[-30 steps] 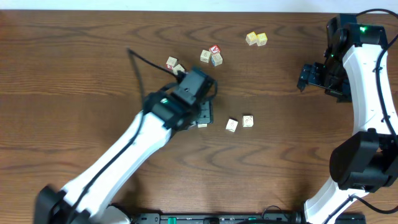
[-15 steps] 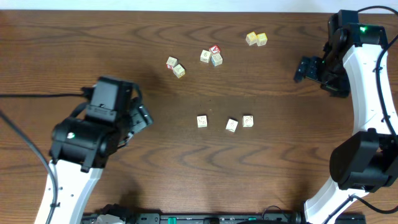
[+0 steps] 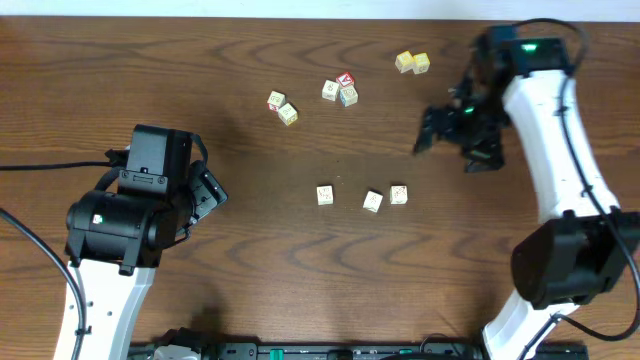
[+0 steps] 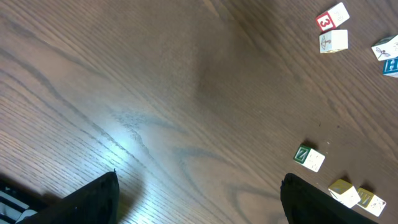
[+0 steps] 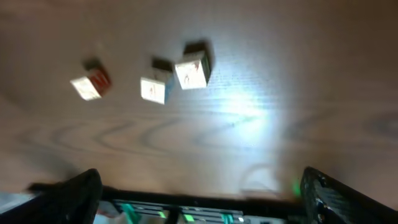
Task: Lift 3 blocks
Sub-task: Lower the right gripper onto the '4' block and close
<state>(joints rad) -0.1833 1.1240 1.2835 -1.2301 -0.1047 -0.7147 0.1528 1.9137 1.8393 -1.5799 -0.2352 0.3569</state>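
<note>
Left gripper point(image 3: 208, 190) hangs over the left of the table point(image 3: 300, 290), jaws spread wide and nothing between them; its wrist view shows only bare wood between the fingers. To its right and about level with it, the three blocks lie in a loose row mid-table, long axis left-right. Left block point(image 3: 325, 195) stands a little apart. Mid block point(image 3: 372, 201) and right block point(image 3: 398, 194) are just beside each other; touching or not, cannot tell. All three rest flat on the wood, none lifted. Toward the far edge, well apart from the row, are two pale cubes point(image 3: 282, 107), then a cluster point(image 3: 341, 89) with red and blue faces, then a yellow-green pair point(image 3: 412, 63); none of these wanted. Right gripper point(image 3: 447, 145) is over the right half, also gaping and empty. Its wrist view, blurred, shows the row ahead of the fingers, with the close pair point(image 5: 174, 79) right of the lone block point(image 5: 87, 84). From it the row lies toward the table's near edge and somewhat left. Judgement: the right arm is nearer and meets the right block first, but the mid block beside it leaves a finger little room. The left block has open wood all round and is the easier first pick for the left arm.
</note>
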